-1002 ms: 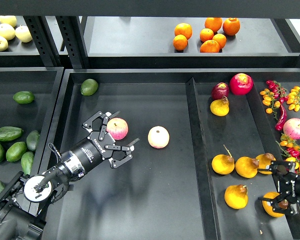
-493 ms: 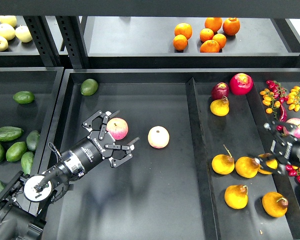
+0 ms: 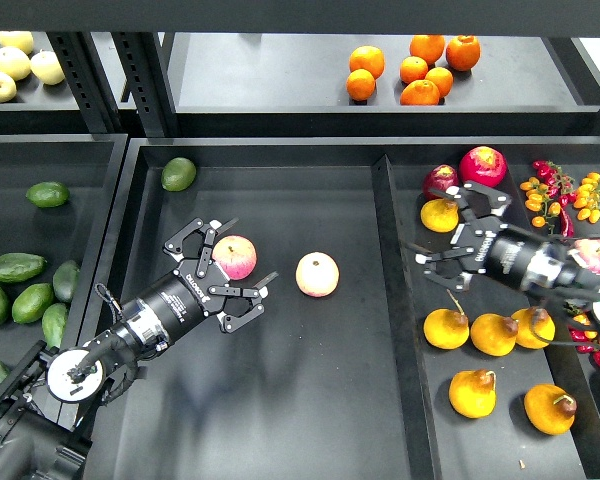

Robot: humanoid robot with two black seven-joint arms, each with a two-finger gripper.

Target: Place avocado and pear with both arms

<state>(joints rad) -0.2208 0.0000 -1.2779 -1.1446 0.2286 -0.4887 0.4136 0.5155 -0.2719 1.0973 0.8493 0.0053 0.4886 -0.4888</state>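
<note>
Several yellow-orange pears lie in the right tray (image 3: 410, 400). My right gripper (image 3: 448, 228) is open, its fingers spread on either side of the topmost pear (image 3: 439, 214); whether they touch it I cannot tell. Other pears lie at the front, one of them at the bottom right (image 3: 551, 408). Dark green elongated avocados (image 3: 47, 194) (image 3: 16, 267) lie in the left tray, away from both grippers. My left gripper (image 3: 225, 272) is open in the middle tray, with a pink apple (image 3: 235, 257) between its fingers.
A rounder, lighter avocado (image 3: 178, 173) lies at the middle tray's back left. A second apple (image 3: 317, 274) lies mid-tray. Two red fruits (image 3: 482, 166) lie at the right tray's back; chillies and small tomatoes lie in a separate tray at the far right. Oranges (image 3: 415, 68) and pale apples (image 3: 15, 62) sit on the shelf behind.
My right arm has swung from the tray's front right, over the bottom-right pear, up and left to the topmost pear, gripper open. The left arm has hardly moved.
</note>
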